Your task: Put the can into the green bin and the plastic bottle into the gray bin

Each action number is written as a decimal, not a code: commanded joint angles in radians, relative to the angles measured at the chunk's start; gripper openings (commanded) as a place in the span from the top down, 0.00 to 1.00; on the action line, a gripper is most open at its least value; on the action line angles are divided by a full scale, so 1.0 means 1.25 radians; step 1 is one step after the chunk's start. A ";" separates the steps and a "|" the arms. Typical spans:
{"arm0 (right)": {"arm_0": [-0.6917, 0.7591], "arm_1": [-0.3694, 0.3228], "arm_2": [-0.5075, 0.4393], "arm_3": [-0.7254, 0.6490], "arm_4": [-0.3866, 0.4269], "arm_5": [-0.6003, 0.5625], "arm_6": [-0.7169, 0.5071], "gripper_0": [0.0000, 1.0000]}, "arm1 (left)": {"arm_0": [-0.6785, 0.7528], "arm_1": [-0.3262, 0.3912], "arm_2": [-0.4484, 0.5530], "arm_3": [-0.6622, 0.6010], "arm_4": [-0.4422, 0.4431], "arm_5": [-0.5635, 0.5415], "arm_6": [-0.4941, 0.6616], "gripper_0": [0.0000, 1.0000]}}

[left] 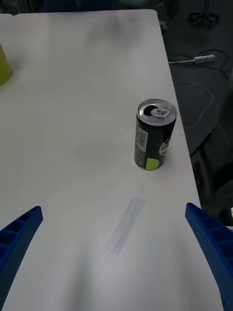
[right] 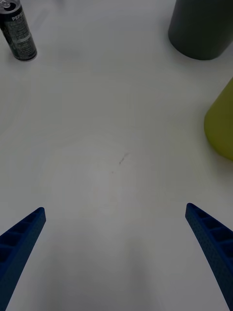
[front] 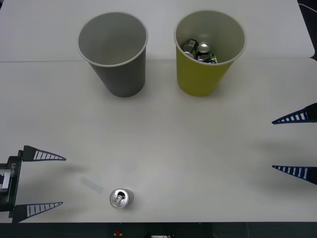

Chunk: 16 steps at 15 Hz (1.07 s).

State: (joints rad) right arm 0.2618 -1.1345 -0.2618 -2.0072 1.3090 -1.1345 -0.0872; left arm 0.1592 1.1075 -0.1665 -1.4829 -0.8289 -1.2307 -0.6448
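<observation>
Two grippers are seen low over the white table, one at each side. At the left edge, the left gripper is held with its blue fingers spread wide apart and nothing between them. Just to its right, near the table's front edge, the can stands upright, with a faint strip of clear tape lying between the two. At the far side of the table, the gray bin is placed left of the green bin, in which several cans are already lying. At the right edge, the right gripper is likewise held wide open and empty.
</observation>
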 commanded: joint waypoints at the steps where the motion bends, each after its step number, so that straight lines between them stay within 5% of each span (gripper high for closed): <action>1: 0.000 0.000 0.000 0.000 0.000 0.000 0.000 0.00 | -0.048 0.000 -0.096 0.066 0.070 0.000 -0.057 0.00; 6: 0.000 0.000 0.000 0.000 0.000 0.000 0.000 0.00 | -0.124 -0.022 -0.268 0.152 0.199 0.020 -0.158 0.00; 16: 0.000 0.000 0.000 0.000 0.000 0.000 0.000 0.00 | -0.186 -0.122 -0.401 0.168 0.221 0.081 -0.186 0.00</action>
State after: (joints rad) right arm 0.2618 -1.1345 -0.2618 -2.0072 1.3090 -1.1345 -0.0872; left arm -0.0699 0.9629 -0.6563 -1.2732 -0.5521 -1.1305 -0.8762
